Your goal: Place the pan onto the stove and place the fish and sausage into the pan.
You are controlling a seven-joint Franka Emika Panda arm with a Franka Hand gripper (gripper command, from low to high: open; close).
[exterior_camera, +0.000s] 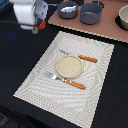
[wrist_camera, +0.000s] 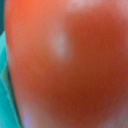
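Note:
In the exterior view my gripper (exterior_camera: pixel 38 25) hangs at the upper left, above the dark table, left of the stove (exterior_camera: pixel 107 27). A small bright red lump, the sausage (exterior_camera: pixel 43 23), shows at its tip, off the table. In the wrist view the sausage (wrist_camera: pixel 70 65) fills almost the whole picture, blurred and very close; the fingers are hidden. The blue-grey pan (exterior_camera: pixel 67 9) stands on the stove's left end. The fish is not in view.
A taller grey pot (exterior_camera: pixel 91 13) stands on the stove beside the pan. A pale round dish (exterior_camera: pixel 123 17) sits at the stove's right edge. The striped placemat (exterior_camera: pixel 40 75) carries a beige plate (exterior_camera: pixel 68 65), an orange-handled fork (exterior_camera: pixel 85 58) and knife (exterior_camera: pixel 72 83).

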